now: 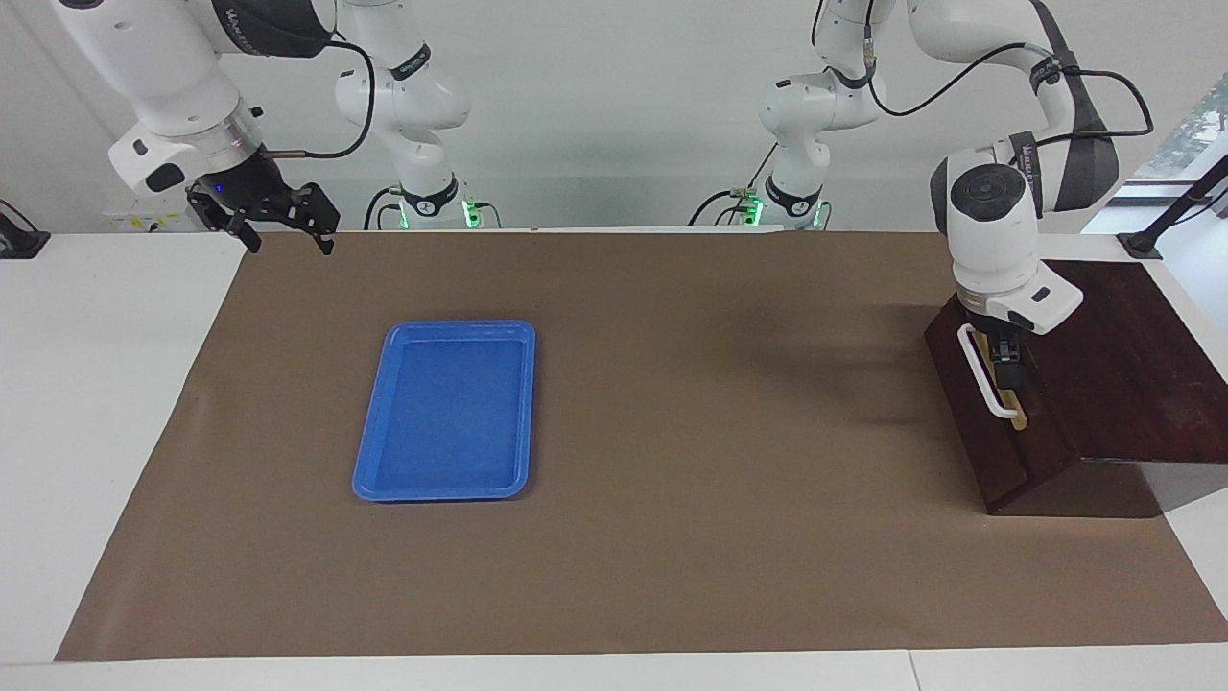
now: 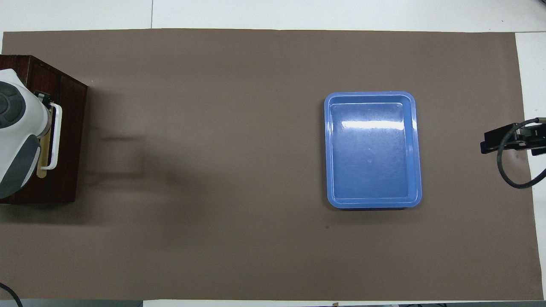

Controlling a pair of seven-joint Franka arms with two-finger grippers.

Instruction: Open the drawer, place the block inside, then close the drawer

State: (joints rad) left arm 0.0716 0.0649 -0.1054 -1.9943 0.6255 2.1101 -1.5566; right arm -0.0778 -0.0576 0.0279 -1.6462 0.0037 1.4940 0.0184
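Drawer (image 1: 998, 422) sits closed, left end effector (image 1: 1005, 357) at its handle (image 1: 985, 376), fingers apart.

Blue tray (image 1: 444, 413) on brown mat (image 1: 672, 557)

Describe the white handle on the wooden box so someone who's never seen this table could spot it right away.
Start at the dark wooden box at the left arm's end of the brown-covered table. On its shut drawer front, which faces the blue tray, sits the white bar handle, with the left gripper right at it. It is the only white piece on that dark wood.
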